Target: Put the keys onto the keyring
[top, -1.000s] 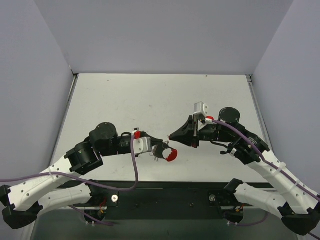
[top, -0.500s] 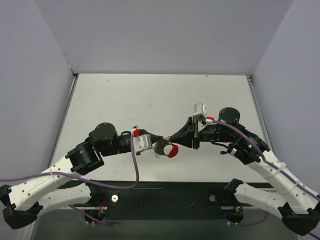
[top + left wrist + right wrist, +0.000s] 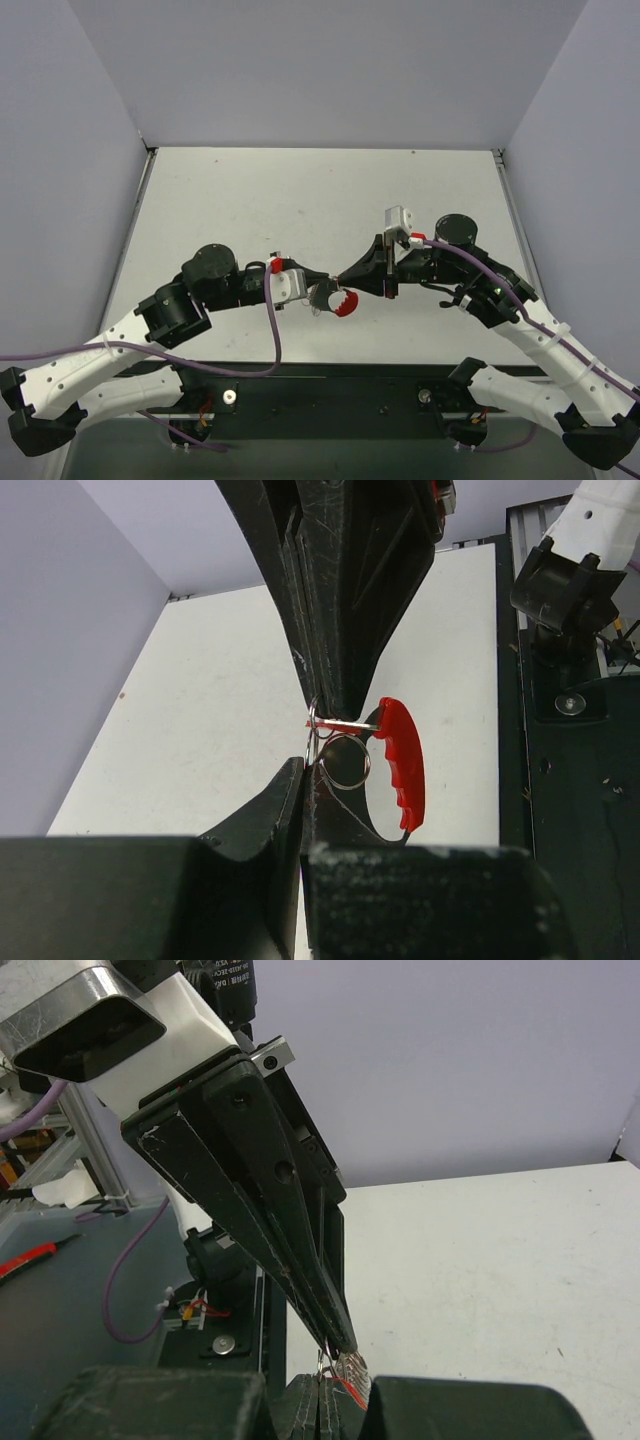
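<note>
Pale tabletop (image 3: 300,190) below; above its near middle my left claw (image 3: 318,292) grips the keyring (image 3: 344,304), and my right claw (image 3: 339,277), pinched shut on the key (image 3: 340,723), meets it tip to tip.

Tight at the near middle, open beyond.
The left gripper (image 3: 321,287) and right gripper (image 3: 341,277) meet tip to tip, closed on the keyring (image 3: 345,304) and key (image 3: 345,723), with no gap to pass between them. The left arm (image 3: 100,355) and right arm (image 3: 540,340) bar the near edge. The far half of the table (image 3: 310,190) lies open up to the walls (image 3: 330,70) on three sides.
</note>
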`<control>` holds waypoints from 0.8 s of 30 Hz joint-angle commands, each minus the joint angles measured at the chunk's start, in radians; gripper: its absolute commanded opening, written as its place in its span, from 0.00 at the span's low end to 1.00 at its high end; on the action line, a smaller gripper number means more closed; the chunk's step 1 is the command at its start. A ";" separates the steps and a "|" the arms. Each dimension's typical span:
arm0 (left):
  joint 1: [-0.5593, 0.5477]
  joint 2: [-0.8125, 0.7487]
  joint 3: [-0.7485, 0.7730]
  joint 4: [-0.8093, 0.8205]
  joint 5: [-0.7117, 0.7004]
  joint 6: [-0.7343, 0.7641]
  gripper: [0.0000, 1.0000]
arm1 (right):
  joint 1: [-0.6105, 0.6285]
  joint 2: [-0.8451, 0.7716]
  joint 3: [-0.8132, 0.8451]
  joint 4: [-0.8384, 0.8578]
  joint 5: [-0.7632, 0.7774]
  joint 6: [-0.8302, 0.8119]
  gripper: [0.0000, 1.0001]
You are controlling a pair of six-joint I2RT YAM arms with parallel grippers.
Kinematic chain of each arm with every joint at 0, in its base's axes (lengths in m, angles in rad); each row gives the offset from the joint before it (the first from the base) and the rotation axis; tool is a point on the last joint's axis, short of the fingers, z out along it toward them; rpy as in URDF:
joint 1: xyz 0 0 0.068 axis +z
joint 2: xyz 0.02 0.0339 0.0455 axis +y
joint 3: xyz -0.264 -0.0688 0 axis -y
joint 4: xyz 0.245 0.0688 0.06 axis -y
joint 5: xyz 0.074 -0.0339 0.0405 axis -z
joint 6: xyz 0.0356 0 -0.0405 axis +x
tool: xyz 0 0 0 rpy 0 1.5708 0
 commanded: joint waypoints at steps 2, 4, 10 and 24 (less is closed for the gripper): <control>-0.002 0.004 0.039 0.044 0.054 0.001 0.00 | 0.003 0.014 0.020 0.042 -0.010 -0.015 0.00; -0.002 0.002 0.040 0.043 0.054 0.001 0.00 | 0.003 0.014 0.017 0.042 -0.006 -0.015 0.00; -0.003 0.002 0.037 0.056 0.063 0.004 0.00 | 0.004 0.022 0.017 0.042 -0.003 -0.015 0.00; -0.002 0.010 0.042 0.078 0.091 0.002 0.00 | 0.004 0.035 0.014 0.039 0.003 -0.015 0.00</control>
